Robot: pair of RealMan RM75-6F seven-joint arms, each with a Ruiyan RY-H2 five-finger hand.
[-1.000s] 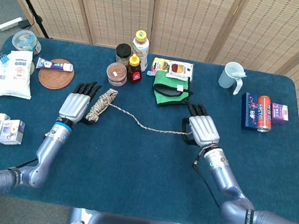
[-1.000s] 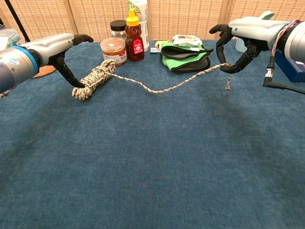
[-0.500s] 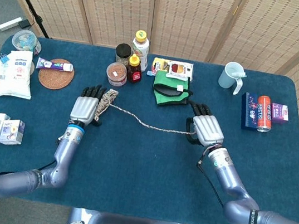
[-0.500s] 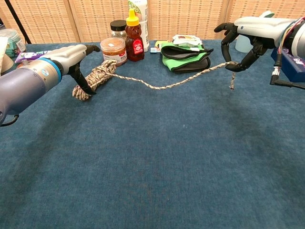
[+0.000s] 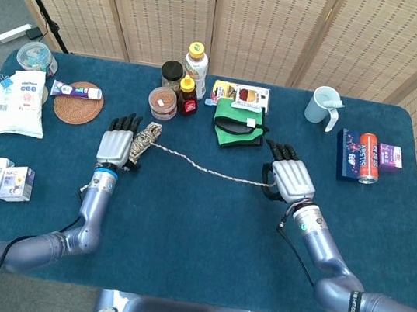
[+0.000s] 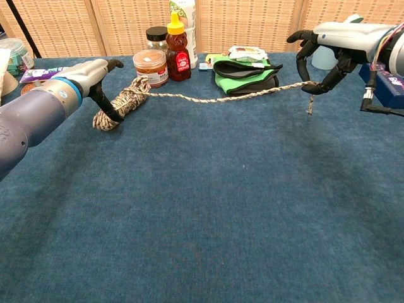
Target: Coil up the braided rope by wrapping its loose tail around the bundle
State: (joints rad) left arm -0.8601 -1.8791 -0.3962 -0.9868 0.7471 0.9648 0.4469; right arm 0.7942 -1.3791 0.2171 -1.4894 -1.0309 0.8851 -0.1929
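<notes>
Since a moment ago the loose tail [image 6: 227, 97] has pulled nearly taut: its sag is gone and it now runs almost straight across the blue worktop [image 6: 202, 214]. Nearest on the left, the left hand [image 5: 116, 144] presses its dark fingers [image 6: 104, 104] down on the rope bundle [image 6: 120, 103], pinning it in place; I cannot tell whether they close around it. Across to the right, the right hand [image 6: 328, 60] pinches the tail close to its end, with a short tip dangling below the fingers and the other fingers spread. Just behind the bundle stand a red-lidded jar [image 6: 150, 66] and a honey bottle [image 6: 178, 55]. Beyond the middle of the tail lies a green pouch [image 6: 243, 76]; a white mug [image 5: 324, 107] sits farther back.
</notes>
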